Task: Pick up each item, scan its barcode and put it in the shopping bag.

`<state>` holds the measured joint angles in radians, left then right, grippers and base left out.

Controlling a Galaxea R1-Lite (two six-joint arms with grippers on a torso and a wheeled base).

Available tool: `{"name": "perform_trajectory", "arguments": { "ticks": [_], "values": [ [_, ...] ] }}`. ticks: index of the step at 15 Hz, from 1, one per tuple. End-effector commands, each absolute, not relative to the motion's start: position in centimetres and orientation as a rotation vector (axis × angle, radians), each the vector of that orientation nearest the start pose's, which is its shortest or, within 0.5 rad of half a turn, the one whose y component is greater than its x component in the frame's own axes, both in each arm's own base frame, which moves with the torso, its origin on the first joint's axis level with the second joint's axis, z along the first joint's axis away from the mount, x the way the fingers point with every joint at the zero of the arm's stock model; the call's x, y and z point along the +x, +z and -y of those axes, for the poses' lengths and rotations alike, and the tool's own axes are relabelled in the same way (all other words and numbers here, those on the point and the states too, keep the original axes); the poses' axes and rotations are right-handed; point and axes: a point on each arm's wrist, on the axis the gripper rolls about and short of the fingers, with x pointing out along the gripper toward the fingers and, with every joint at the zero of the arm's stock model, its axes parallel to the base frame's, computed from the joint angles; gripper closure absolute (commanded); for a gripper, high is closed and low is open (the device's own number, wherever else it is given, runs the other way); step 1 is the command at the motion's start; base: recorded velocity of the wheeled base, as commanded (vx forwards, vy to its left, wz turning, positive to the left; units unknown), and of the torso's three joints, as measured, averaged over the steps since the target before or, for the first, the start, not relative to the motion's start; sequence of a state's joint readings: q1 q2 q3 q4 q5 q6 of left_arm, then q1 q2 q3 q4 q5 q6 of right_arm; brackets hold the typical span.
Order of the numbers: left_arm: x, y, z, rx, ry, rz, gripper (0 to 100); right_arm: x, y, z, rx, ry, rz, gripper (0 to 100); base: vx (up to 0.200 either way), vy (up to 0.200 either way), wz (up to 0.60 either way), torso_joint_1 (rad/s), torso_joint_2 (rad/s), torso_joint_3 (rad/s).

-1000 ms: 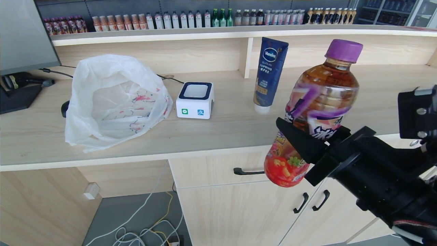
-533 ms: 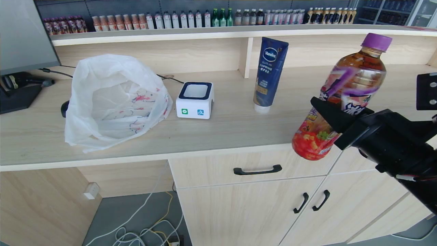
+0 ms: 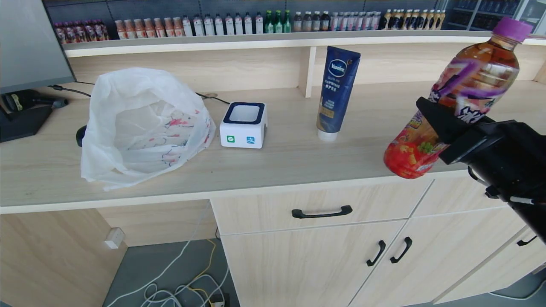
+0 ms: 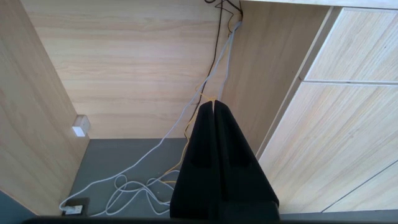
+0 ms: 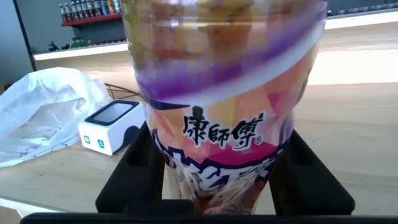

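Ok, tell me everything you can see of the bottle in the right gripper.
The bottle is clear plastic holding amber drink, with a purple cap and a wrap label in purple, pink and red. It hangs tilted, cap up and toward the robot's right, by the front edge of the counter. The right gripper is shut on its middle; nothing else touches it.

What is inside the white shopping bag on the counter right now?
The bag lies open: only crumpled white plastic with red and blue print shows, no item. Its folds hide the very bottom.
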<state>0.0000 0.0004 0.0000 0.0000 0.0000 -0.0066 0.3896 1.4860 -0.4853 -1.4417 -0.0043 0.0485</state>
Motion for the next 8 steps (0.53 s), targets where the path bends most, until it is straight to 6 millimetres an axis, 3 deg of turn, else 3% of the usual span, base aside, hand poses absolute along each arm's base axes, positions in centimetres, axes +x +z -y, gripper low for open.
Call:
{"name": "perform_trajectory", "arguments": {
  "ticks": [1,8],
  "values": [
    [-2.28,7.55,0.00,-0.008,0.000,0.000,100,20.64,23.66,-8.21,0.131,0.379,0.429,100,0.000,0.000,0.00,0.000,0.00,0.000],
    [-2.28,7.55,0.00,-0.012,0.000,0.000,100,19.93,23.14,-7.86,0.101,0.375,0.419,100,0.000,0.200,0.00,0.002,0.00,0.003]
  ]
}}
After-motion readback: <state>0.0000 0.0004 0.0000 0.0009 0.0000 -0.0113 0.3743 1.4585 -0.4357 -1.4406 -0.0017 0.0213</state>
